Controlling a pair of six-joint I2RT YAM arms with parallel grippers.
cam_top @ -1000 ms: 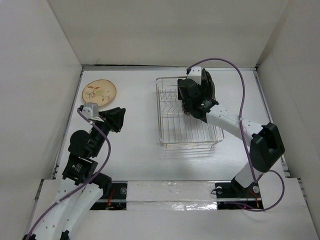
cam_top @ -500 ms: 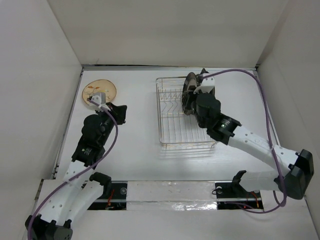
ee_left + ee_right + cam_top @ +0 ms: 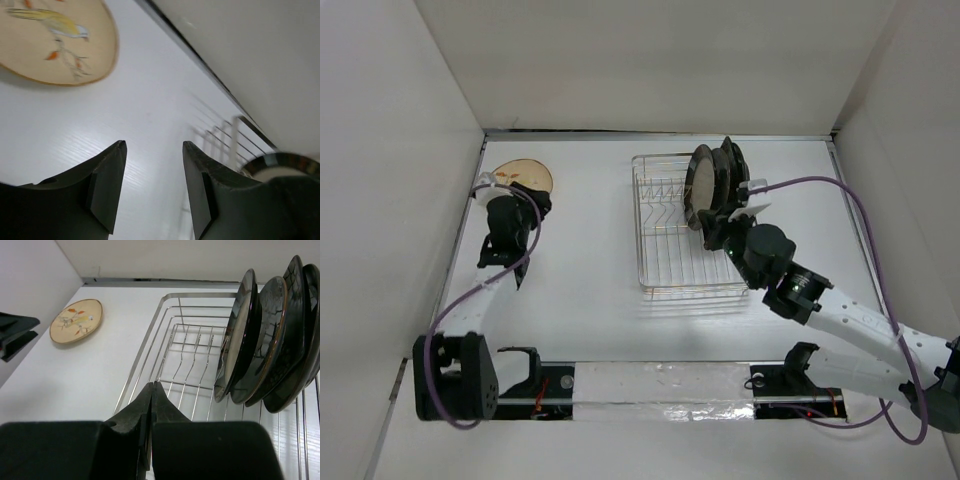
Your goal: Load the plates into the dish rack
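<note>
A tan floral plate [image 3: 516, 171] lies flat on the white table at the far left; it also shows in the left wrist view [image 3: 55, 45] and the right wrist view [image 3: 76, 320]. My left gripper [image 3: 532, 200] hovers at its near right edge, open, with nothing between its fingers [image 3: 152, 145]. The chrome dish rack [image 3: 665, 255] stands mid-table. Several dark plates [image 3: 715, 185] stand upright on edge in its far right part [image 3: 260, 340]. My right gripper [image 3: 720, 234] hangs just near of those plates, over the rack, shut and empty [image 3: 152, 383].
White walls enclose the table; the left wall [image 3: 430, 200] runs close beside the tan plate. The rack's near rows of prongs [image 3: 192, 352] hold nothing. A purple cable [image 3: 860, 215] loops above the right arm.
My right gripper let go of a dark plate in the rack, drew back toward the near side and shut. My left arm swung toward the tan plate and its jaws opened.
</note>
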